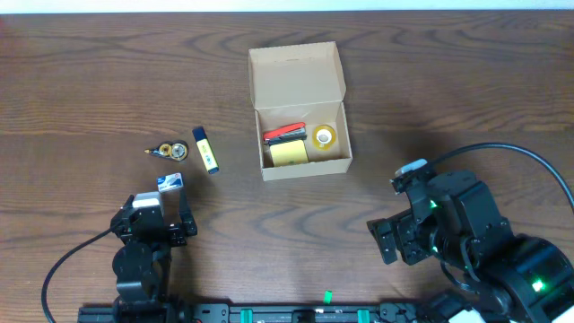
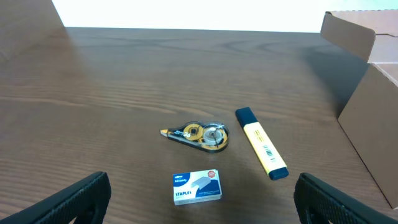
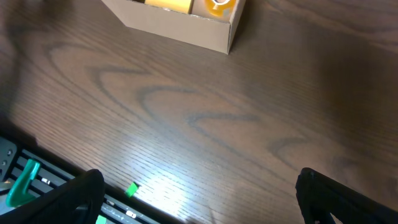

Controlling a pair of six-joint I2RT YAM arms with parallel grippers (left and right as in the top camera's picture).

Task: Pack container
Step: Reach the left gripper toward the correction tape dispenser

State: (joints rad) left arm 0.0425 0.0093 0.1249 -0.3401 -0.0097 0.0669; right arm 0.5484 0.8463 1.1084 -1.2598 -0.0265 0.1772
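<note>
Container point(image 1: 305, 169) sits at mid-table in the overhead view, lid flap up, with a red stapler point(image 1: 285, 135), yellow notepad point(image 1: 288, 152) and tape roll point(image 1: 325, 135) inside. 3 items lie outside to its left. Both the left gripper point(image 1: 161, 205) and the right gripper point(image 1: 387, 205) are wide open and empty.

In the left wrist view, the staples box point(image 2: 196, 187) lies just ahead of the spread fingers point(image 2: 68, 199). It is low and flat, so a shallow pinch would likely skid it into the correction tape point(image 2: 199, 134) or the highlighter point(image 2: 261, 143).

In the right wrist view, the container's near wall point(image 3: 180, 28) and a bit of the notepad and tape roll show across bare table. Little free room is left inside, so a careless drop could catch the rim.
</note>
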